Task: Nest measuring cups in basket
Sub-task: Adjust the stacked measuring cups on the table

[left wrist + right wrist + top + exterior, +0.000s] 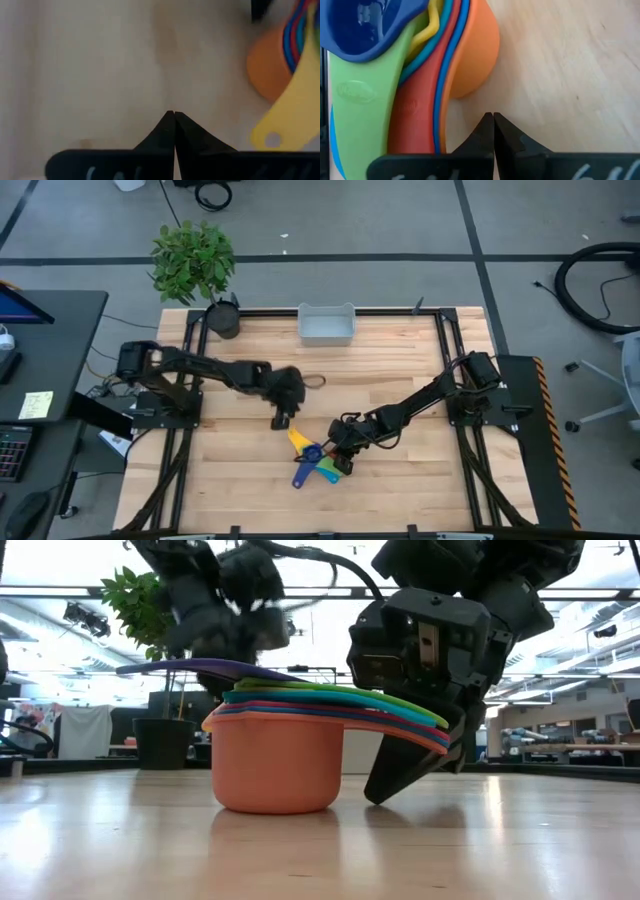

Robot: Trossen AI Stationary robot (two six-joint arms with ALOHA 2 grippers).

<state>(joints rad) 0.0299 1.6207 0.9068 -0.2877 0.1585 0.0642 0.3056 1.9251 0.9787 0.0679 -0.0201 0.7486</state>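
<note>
My pinched-shut, empty right gripper (343, 463) touches the nested measuring cups (315, 458) on the wooden table (400, 380); the basket (327, 326) sits at twelve o'clock, perhaps empty. My left gripper (281, 420) is closed too.

Left hand (173, 116) with its two dark fingers pressed together into a single point, holding nothing, above the pale wooden bench (100, 70). Off to one side stands the stack of measuring cups (280, 60): an orange bowl outermost, red and blue rims inside it, a yellow handle (292, 117) projecting, pierced by a small hole.
</note>
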